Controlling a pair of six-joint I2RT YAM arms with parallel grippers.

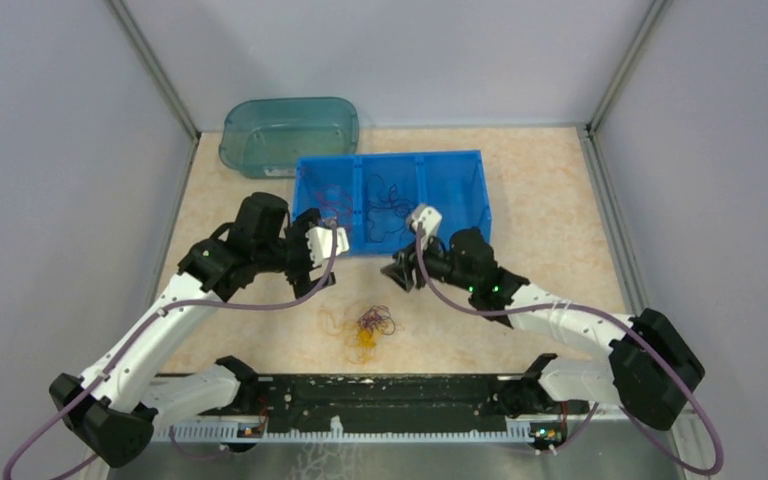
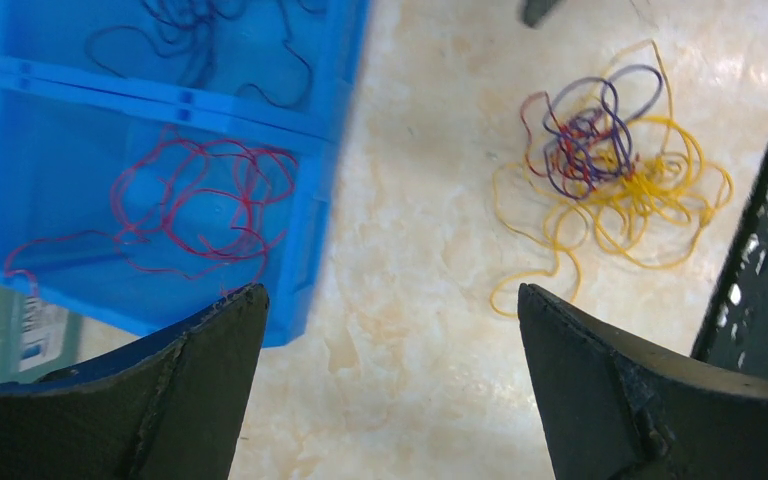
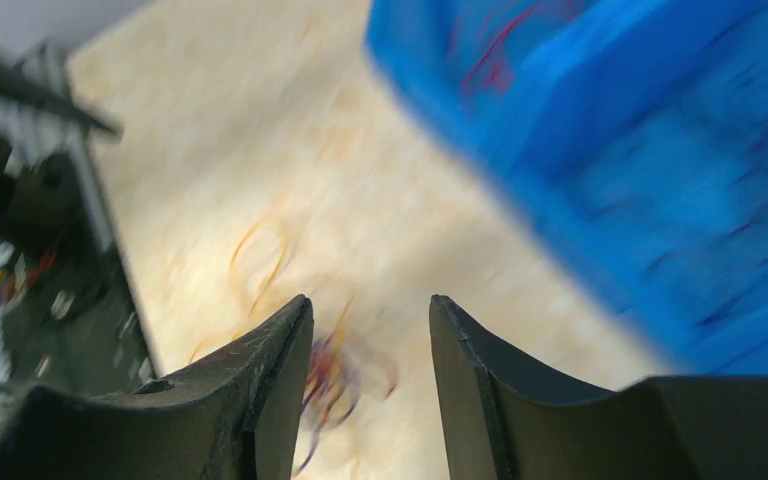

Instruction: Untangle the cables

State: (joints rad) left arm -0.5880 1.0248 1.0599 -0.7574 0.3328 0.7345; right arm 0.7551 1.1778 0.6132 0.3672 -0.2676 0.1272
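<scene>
Cables sit as one small clump on the beige stone-pattern worktop, between the two arms. Yellow loops fan out round a purple-red knot. The wire is thin, limp, near weightless and smooth-sheathed. It will likely slip from a loose pinch, and a hard pull drags the whole clump. Best hold looks like a free outer yellow loop or a strand end, not the knot. Red strand and dark strand lie in separate compartments of the rigid blue plastic bin. Left jaws are spread wide and empty. Right jaws are partly spread, nothing between them.
</scene>
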